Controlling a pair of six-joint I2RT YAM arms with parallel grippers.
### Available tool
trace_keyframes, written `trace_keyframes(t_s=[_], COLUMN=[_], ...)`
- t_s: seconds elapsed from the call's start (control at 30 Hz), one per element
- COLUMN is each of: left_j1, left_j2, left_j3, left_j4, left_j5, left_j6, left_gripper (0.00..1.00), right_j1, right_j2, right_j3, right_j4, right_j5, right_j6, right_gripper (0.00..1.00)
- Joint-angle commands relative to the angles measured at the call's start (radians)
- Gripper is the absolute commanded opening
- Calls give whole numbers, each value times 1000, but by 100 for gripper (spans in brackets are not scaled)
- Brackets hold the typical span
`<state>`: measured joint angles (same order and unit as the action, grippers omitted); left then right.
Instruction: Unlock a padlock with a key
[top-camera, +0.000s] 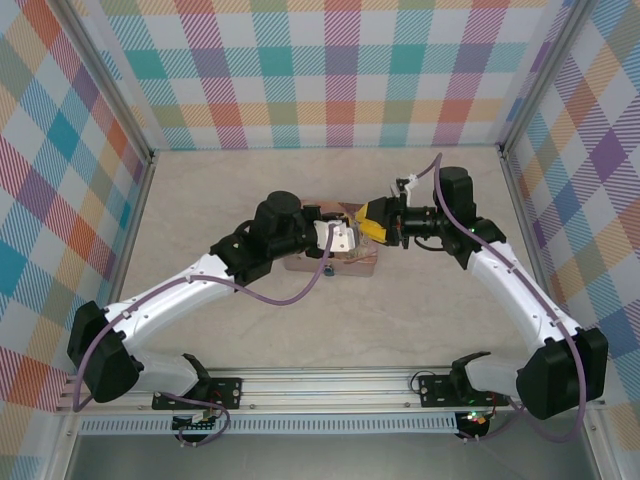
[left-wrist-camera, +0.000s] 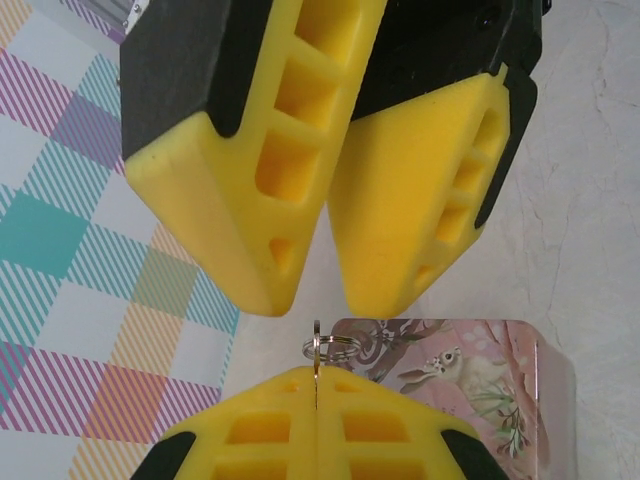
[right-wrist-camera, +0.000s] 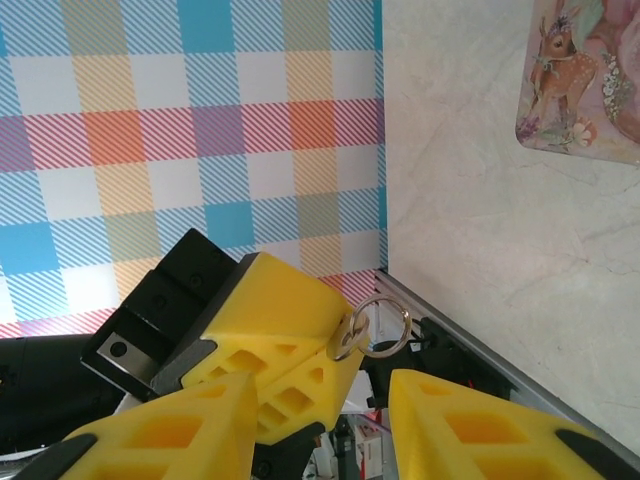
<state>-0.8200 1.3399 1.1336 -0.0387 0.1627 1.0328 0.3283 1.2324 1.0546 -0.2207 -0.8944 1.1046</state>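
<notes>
On our left, the left gripper reaches out to mid-tabletop. Its jaws are pressed flat together on the key, whose head and split ring stick out past the fingertips. Well below lies the pink tin. The right gripper faces the left one tip to tip, just short of the ring, with its jaws parted on an open gap. Bare tabletop runs out to the plaid walls all around.
</notes>
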Motion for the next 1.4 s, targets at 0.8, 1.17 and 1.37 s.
trace_keyframes(t_s=[0.8,1.17,1.37], left_j1=[-26,7,73], left_j2=[-6,-165,-164], left_j3=[0,-72,29], left_j4=[32,86,-62], left_j5=[2,-112,-222], left_j6=[-24,-626,-1246], left_gripper=[14,52,55], right_j1=[-2,-5,2], right_j2=[-9,-147,-166], right_j3=[-40,-284,-383], right_j4=[48,518,762], right_j5=[76,300,404], right_j6=[19,82,86], right_gripper=[2,3,3])
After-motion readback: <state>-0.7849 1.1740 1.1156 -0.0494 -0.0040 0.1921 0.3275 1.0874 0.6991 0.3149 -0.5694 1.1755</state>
